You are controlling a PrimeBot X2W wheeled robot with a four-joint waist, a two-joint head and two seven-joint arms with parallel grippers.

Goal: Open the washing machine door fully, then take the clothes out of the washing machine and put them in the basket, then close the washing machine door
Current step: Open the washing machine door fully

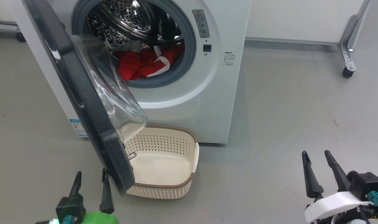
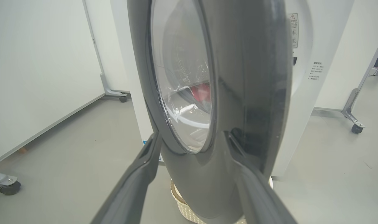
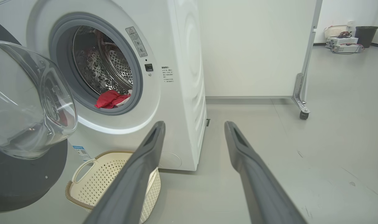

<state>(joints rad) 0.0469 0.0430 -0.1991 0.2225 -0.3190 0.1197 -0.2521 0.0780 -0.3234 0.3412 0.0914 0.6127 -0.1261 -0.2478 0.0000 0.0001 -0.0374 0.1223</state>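
Our left gripper (image 1: 92,173), fingers spread and empty, sits just beside the outer face of the large round black-rimmed, glass-bowled washing machine door (image 1: 83,93). Our right gripper (image 1: 315,153), likewise spread and empty, hangs well apart over the grey floor (image 1: 285,102). The door stands partly open, overhanging the small cream perforated plastic basket (image 1: 194,155). The bright red, white-trimmed clothes (image 1: 139,63) lie inside the big white front-loading washing machine (image 1: 214,93). We judge that full opening, unloading and closing remain.
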